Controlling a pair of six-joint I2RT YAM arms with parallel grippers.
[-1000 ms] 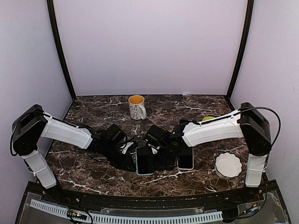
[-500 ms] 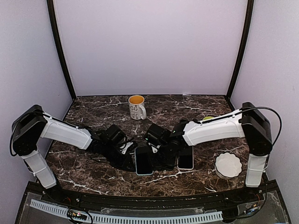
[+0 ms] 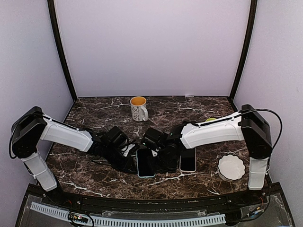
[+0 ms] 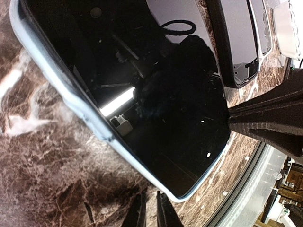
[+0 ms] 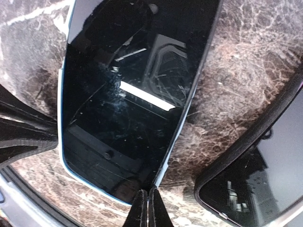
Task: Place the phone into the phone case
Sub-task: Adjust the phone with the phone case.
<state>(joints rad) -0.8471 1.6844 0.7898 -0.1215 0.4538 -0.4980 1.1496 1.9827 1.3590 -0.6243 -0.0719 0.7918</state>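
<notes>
1. The left jaws are seen almost shut, empty, tips just beside the phone (image 3: 146, 162).
2. The phone is laid in the pale blue case (image 4: 71, 94) on the surface (image 3: 90, 118); full seating cannot be told.
3. The right jaws are shut, empty, at the phone's right side.
4. If pressed off-centre, the phone could be slid away or one edge lifted out.
5. The mug (image 3: 138, 108) is shown only from above; the case's rim is made plainest by the wrist views.

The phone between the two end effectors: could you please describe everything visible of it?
The phone has a glossy black, scuffed screen and a pale blue rim. It lies flat, screen up, on the marble table. The left end effector and right end effector sit at its long sides.
</notes>
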